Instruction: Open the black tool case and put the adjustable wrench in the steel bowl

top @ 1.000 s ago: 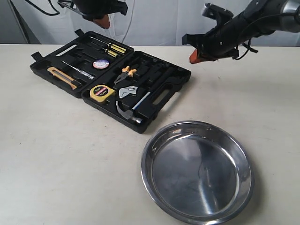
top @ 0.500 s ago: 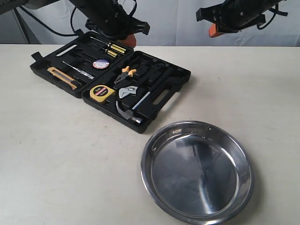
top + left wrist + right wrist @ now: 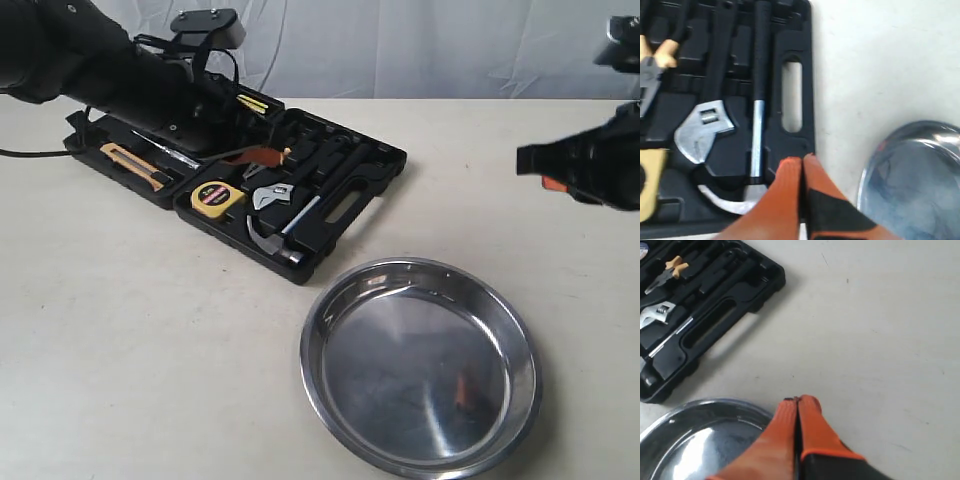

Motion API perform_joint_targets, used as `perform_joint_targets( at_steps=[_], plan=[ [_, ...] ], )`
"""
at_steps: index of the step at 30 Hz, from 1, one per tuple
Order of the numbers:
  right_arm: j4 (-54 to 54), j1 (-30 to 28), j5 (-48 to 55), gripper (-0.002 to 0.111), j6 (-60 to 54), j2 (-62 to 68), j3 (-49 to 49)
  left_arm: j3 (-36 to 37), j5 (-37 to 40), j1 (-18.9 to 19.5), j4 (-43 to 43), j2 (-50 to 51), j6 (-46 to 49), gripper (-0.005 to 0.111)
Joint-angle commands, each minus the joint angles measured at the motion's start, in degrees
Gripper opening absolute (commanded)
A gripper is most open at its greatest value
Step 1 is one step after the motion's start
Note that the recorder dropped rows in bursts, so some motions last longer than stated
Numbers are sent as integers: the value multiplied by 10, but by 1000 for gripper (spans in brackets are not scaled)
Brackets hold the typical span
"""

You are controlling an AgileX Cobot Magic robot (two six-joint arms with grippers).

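The black tool case lies open and flat on the table, tools sitting in its recesses. The adjustable wrench rests in the near half, silver head toward the front and black handle toward the back, beside the hammer. My left gripper hangs well above the case, shut and empty; in the left wrist view its tips sit over the case edge near the handle cutout. The steel bowl stands empty in front of the case. My right gripper is shut and empty, off to the right above bare table.
Orange-handled pliers, a yellow tape measure, a yellow utility knife and screwdrivers fill other recesses. The left arm stretches over the lid half. The bowl's rim lies close to the right gripper.
The left arm has come down from behind the case to well above its tools. The right arm has swung right and higher, away from the case. Both grippers stay shut.
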Motion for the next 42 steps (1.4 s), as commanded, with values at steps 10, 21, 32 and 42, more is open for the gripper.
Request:
perform_joint_targets(
  at_steps=[10, 21, 32, 42],
  plan=[
    [30, -1, -18, -1, -3, -144, 105, -81, 18, -2, -13, 100, 84, 0],
    [30, -1, -17, -1, -3, -144, 105, -241, -32, -2, 8, 202, 247, 0],
    [30, -1, -6, -1, -3, -144, 105, -281, -114, 11, 49, 224, 25, 0],
    [30, -1, -3, -1, -3, -144, 105, -281, -38, 62, 358, 224, -356, 0]
  ],
)
